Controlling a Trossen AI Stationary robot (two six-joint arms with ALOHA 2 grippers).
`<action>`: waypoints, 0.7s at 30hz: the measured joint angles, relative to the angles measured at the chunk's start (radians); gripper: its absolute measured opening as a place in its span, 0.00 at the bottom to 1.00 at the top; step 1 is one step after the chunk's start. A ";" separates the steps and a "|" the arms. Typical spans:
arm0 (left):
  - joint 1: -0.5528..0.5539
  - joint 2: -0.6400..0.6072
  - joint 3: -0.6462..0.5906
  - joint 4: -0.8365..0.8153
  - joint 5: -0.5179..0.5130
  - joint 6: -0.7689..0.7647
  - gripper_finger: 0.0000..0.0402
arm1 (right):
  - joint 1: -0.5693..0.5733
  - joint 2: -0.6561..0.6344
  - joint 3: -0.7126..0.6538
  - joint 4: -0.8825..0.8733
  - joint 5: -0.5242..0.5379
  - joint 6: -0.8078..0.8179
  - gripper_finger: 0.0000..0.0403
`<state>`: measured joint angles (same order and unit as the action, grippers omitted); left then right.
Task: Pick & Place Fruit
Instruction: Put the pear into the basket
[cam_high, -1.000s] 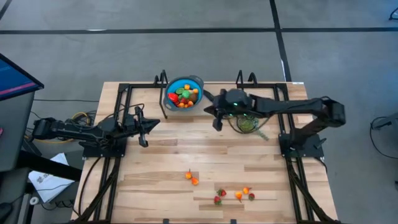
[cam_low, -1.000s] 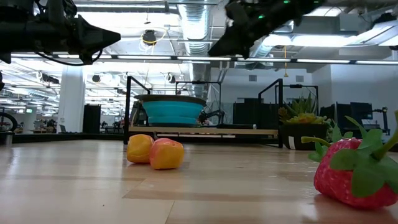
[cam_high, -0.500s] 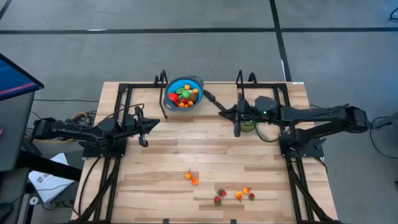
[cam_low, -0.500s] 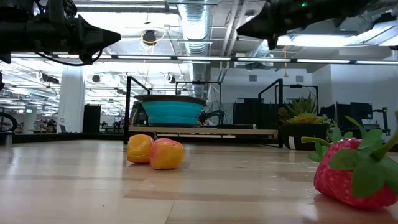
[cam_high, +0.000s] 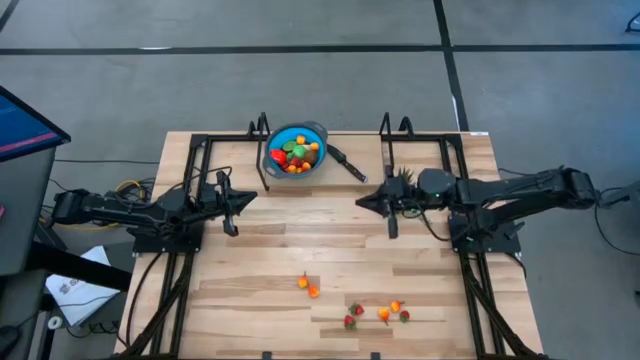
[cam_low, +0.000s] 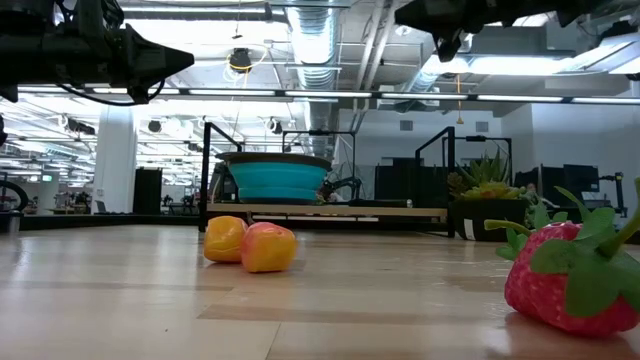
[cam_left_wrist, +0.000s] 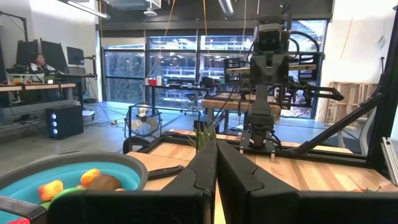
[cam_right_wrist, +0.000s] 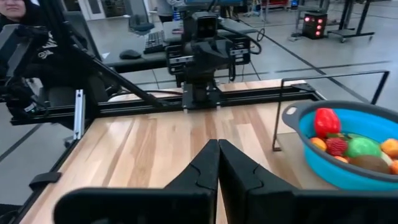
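From where I stand, the blue bowl (cam_high: 296, 149) sits at the far edge of the table (cam_high: 270, 260), between the two frames, heaped with fruit (cam_high: 295, 153); a black knife lies beside it, toward the right arm's side. More loose fruit lies near the front edge: two orange pieces (cam_high: 308, 287) touching one another, and beside them, toward the right, a small scattered cluster of strawberries and orange bits (cam_high: 378, 314), strung roughly along the table's width. The pieces are too small to say which way each one points. In the low view one strawberry (cam_low: 568, 272) lies close by on its side, leaves up and to the right.

The left gripper (cam_high: 232, 203) hangs above the table's left side, fingers pressed together, holding nothing. The right gripper (cam_high: 385, 206) hovers right of centre, near a spiky green plant (cam_high: 403, 178), fingers likewise pressed together and empty.
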<state>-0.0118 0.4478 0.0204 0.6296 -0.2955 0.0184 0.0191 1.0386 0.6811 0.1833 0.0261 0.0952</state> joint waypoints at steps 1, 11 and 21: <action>0.000 0.000 0.000 0.000 0.000 0.000 0.01 | 0.005 0.000 0.000 0.000 0.000 0.000 0.00; 0.000 0.000 0.000 0.000 0.003 0.000 0.01 | 0.061 0.000 0.000 -0.001 0.000 0.000 0.00; 0.000 0.000 0.000 0.000 0.003 0.000 0.01 | 0.140 0.000 0.000 -0.002 0.000 0.003 0.00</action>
<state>-0.0116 0.4477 0.0200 0.6296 -0.2928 0.0185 0.1595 1.0389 0.6815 0.1810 0.0261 0.0978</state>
